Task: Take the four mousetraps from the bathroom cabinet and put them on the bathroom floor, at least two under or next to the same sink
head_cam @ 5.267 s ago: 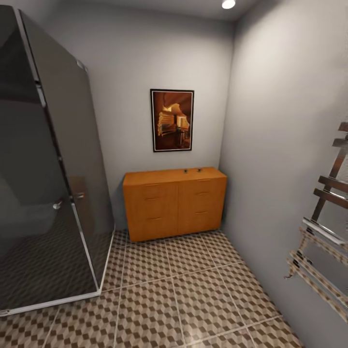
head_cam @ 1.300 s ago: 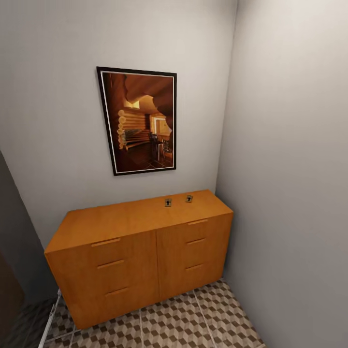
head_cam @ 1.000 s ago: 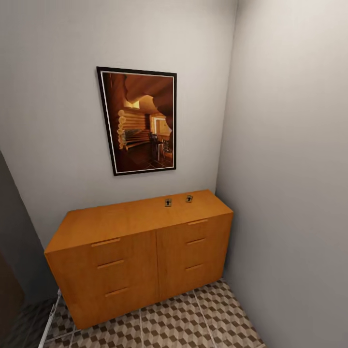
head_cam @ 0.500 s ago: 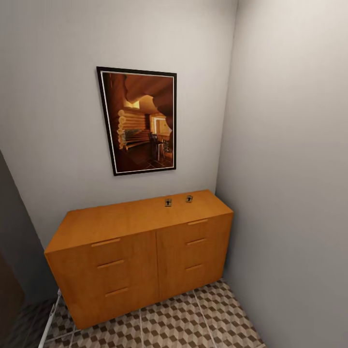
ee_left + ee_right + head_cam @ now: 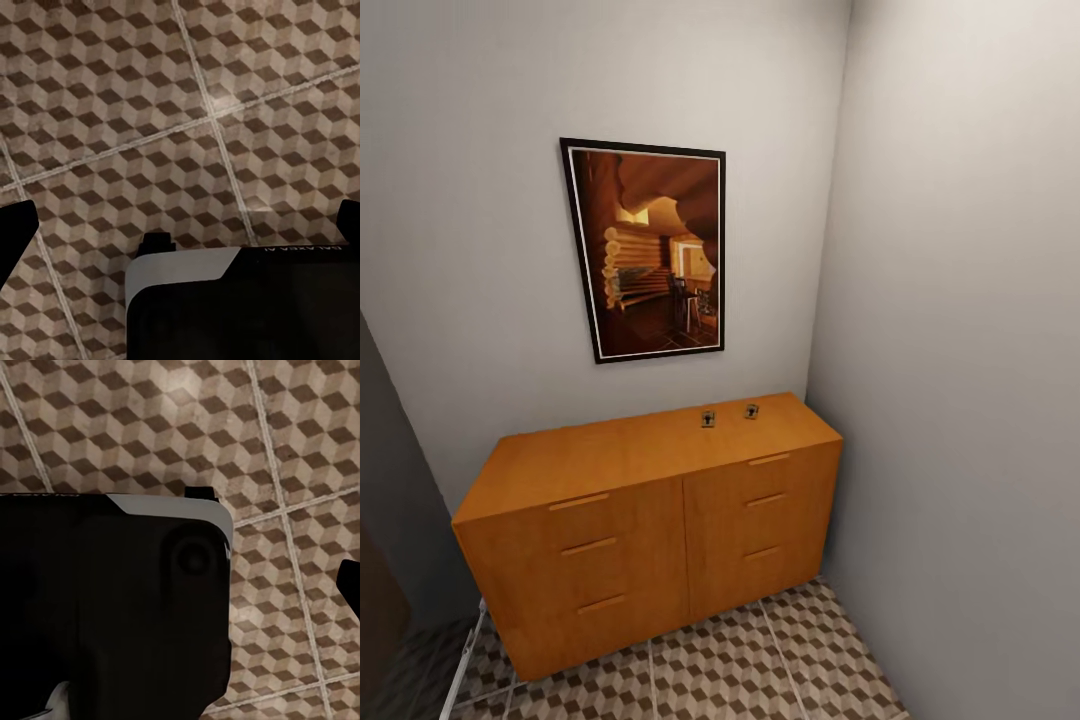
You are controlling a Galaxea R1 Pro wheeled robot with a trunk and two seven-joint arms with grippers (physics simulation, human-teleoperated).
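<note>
Cabinet corner of the bathroom, with 2 traps on top

The room narrowed to a corner of plain grey walls, where the orange-brown cabinet [image 5: 650, 520] stood against the back wall on the bathroom floor [image 5: 740, 670] of cube-patterned tiles, under a framed picture [image 5: 650, 250] of a log interior. 2 mousetraps [image 5: 708, 419] lay flat on the cabinet top near its rear right part, close to each other but apart, the second [image 5: 751, 411] a little nearer the side wall. Both wrist views looked down at the tiled floor past dark parts of the robot's body; dark shapes at the edges of the left wrist view may have been fingertips, so I could not tell how either gripper's jaws stood, and the traps lay nowhere near them.
</note>
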